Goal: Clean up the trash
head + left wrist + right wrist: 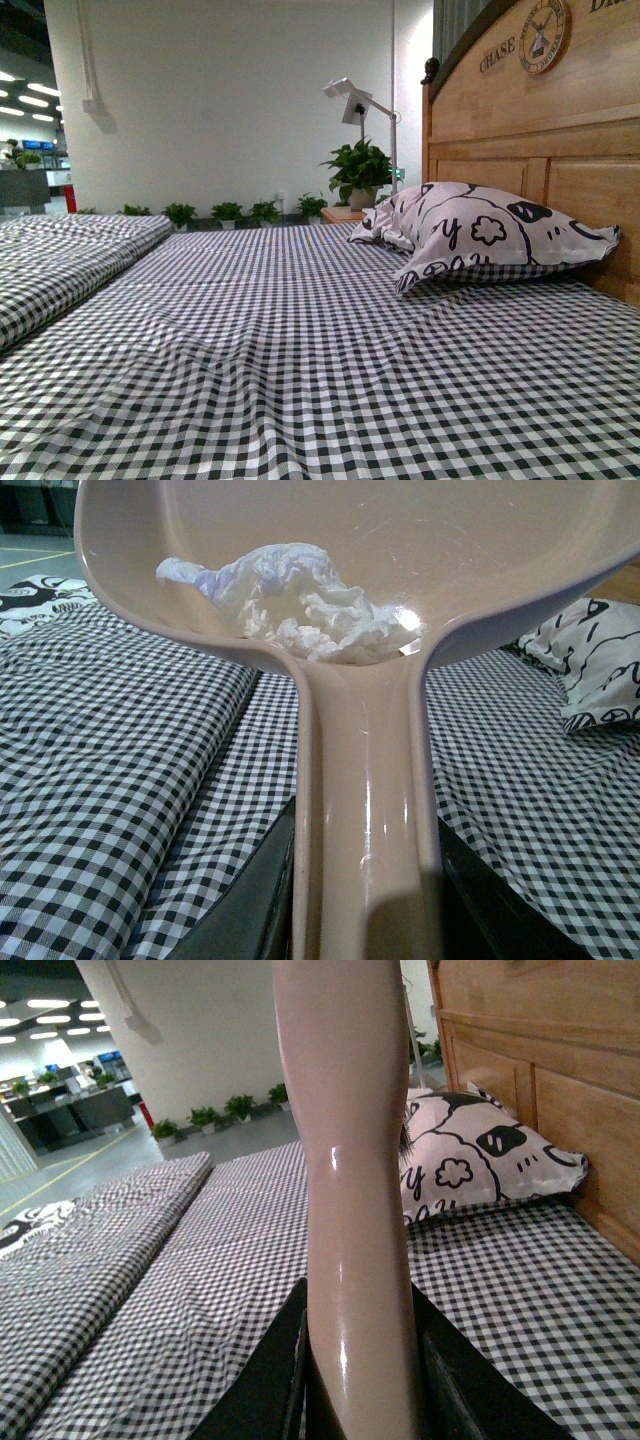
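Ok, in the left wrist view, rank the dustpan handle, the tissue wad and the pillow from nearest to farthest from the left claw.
1. Dustpan handle: clamped in the left claw itself.
2. Tissue wad: up in the dustpan's bowl, at the handle's far end.
3. Pillow: farthest, on the checked bed beyond the pan, off to one side.

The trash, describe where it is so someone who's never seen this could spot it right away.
Above the checkered bed, the left gripper holds a beige dustpan by its handle. The trash lies in its scoop: a crumpled white paper wad, unlike the printed pillow alongside.
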Available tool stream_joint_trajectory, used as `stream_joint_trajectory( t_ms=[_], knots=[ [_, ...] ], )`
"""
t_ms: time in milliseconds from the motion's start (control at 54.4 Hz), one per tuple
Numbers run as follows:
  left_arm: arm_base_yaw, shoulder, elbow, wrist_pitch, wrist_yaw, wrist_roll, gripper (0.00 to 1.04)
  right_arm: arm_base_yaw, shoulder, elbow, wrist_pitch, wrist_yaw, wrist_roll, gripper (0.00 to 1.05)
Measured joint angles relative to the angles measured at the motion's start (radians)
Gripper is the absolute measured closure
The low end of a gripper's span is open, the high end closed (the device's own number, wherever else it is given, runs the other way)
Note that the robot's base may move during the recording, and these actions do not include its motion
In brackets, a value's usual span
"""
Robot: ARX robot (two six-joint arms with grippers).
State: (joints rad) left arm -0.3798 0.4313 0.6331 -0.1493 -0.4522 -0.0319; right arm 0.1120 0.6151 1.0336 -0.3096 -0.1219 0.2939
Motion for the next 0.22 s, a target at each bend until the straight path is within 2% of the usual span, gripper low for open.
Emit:
stream_joint_trajectory(
  t_ms=[221],
  knots=[
    [0.000,0.000,0.000,0.000,0.000,0.000,0.77,0.000,0.000,0.000,0.000,0.000,0.000,0.83]
  ],
)
